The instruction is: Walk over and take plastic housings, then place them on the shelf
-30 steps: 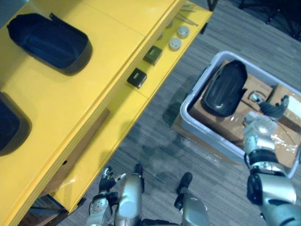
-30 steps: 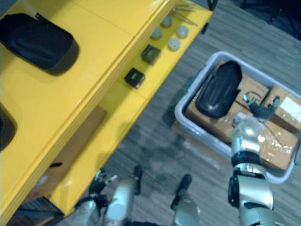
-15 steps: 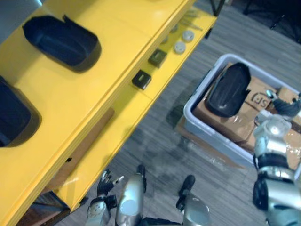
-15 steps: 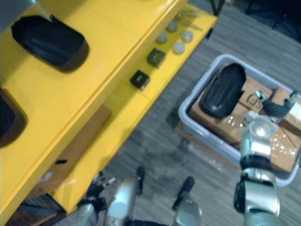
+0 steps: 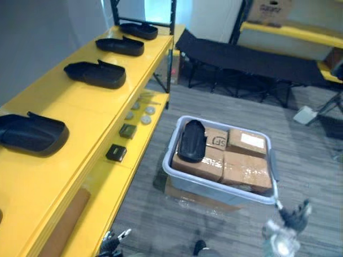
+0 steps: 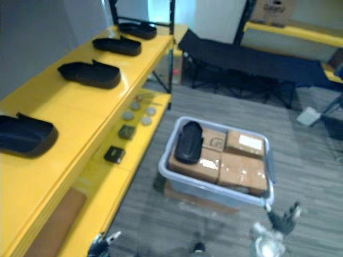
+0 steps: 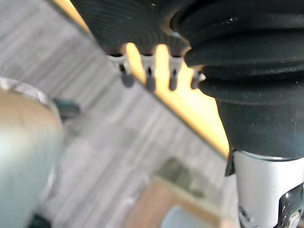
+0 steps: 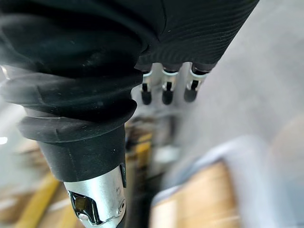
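- Since half a second ago the camera has tipped up, so the whole scene has shifted and more of the room shows. The right hand was over the boxes then. It now sits a little higher and nearer, clear of the bin.
- Yellow shelf runs along the left, from near to far.
- Grey bin stands on the floor to the right of the shelf. It is packed with cardboard boxes.
- Four black housings lie in a row on the shelf top, each well apart from the next: nearest, next, third, farthest.
- One black plastic housing lies open side up on the boxes at the bin's left side, by its left wall.
- That housing looks like a thin moulded shell: probably light, stiff and smooth enough to slip. A hold across its narrow middle, or under its rim, seems safest.
- Right hand hangs near the bin's near right corner, its fingers spread loose and holding nothing.
- Left hand hangs low beside the shelf's near edge, its fingers relaxed and empty.
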You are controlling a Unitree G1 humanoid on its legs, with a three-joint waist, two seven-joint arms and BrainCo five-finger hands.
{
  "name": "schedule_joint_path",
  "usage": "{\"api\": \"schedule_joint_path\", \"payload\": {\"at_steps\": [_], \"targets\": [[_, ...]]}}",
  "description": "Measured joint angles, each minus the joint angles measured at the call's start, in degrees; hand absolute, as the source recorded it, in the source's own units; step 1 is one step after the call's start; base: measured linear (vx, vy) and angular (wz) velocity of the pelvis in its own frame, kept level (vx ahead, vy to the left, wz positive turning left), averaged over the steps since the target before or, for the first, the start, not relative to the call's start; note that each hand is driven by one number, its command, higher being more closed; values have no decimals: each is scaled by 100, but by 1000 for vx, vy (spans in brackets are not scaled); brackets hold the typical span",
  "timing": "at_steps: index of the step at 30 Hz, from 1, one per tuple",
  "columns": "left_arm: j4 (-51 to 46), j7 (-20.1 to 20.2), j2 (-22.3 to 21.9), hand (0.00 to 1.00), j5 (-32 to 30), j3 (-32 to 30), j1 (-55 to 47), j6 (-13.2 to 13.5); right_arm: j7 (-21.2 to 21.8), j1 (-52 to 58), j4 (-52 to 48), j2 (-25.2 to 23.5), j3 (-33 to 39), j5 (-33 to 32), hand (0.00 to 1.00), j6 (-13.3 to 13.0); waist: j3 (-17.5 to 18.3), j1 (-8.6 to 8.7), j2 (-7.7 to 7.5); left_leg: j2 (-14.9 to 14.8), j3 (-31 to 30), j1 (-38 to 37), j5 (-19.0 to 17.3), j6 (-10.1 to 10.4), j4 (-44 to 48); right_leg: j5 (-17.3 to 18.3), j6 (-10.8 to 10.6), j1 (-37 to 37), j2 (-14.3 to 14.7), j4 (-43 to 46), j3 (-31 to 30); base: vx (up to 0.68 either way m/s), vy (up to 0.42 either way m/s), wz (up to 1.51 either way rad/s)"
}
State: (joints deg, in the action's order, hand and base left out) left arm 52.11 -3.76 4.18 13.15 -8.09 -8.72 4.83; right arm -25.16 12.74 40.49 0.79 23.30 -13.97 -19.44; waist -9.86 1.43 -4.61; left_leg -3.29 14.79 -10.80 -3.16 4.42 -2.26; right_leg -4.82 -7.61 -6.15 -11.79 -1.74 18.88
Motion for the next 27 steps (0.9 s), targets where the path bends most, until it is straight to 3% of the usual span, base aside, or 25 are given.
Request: {"api": "schedule_joint_path", "payload": {"at_steps": [4, 10, 19, 23, 27], "targets": [[166, -6, -46, 0, -90, 58, 76, -62, 319, 78, 903, -149, 241, -39, 0, 108, 98, 4, 84, 51, 40, -208, 109, 7, -270, 43, -6, -78, -33, 30, -13, -78, 0, -1], [372, -46, -38, 0, -270, 31, 221, -245, 552, 108, 1051, -267, 168, -770, 0, 117, 176, -17, 24, 4, 590, -311, 56, -3, -281, 41, -21, -103, 9, -79, -189, -37, 14, -13], [614, -22, -17, 0, -228, 35, 252, -249, 755, 129, 1308, -289, 149, -765, 0, 100, 251, -18, 70, -4, 1088, -631, -68, 155, -275, -49, -41, -199, 103, -130, -514, 50, 23, -21], [629, -13, -21, 0, -227, 39, 254, -249, 748, 13, 1270, -299, 143, -638, 0, -208, 247, -27, 78, 3, 1090, -668, -68, 155, -273, -49, -35, -279, 99, -160, -485, 10, -21, 3], [563, 7, 2, 0, -233, 239, 254, -274, 479, -190, 321, -241, -90, -451, 0, -610, 249, -57, 98, 1, 1053, -654, -77, 141, -279, -9, 15, -276, 89, -172, -453, -58, -44, 3]]}}
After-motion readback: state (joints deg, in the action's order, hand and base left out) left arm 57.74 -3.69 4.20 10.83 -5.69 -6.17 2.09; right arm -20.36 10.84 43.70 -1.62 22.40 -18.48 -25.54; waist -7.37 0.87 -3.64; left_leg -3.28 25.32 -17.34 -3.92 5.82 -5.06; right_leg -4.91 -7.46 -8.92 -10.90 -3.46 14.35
